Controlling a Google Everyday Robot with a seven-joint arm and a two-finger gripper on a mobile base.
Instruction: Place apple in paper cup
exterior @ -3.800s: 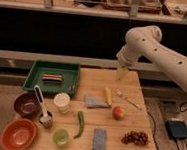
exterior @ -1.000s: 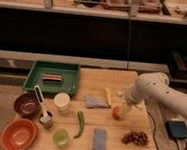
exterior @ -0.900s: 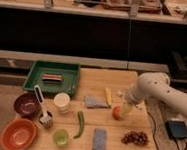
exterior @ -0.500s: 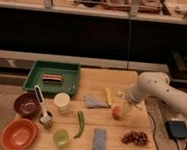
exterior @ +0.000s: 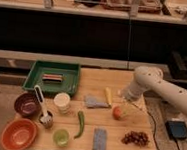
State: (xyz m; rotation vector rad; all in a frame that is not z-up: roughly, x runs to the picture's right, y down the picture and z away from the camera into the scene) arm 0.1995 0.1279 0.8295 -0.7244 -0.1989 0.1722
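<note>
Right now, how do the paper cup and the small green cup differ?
Colour: the paper cup is cream-white, the green cup light green. Size: the paper cup is taller and wider than the green cup. Place: the paper cup stands behind the green cup, which is nearer the camera. Both stand upright, mouths up. The gripper is at the apple, away from both.
</note>
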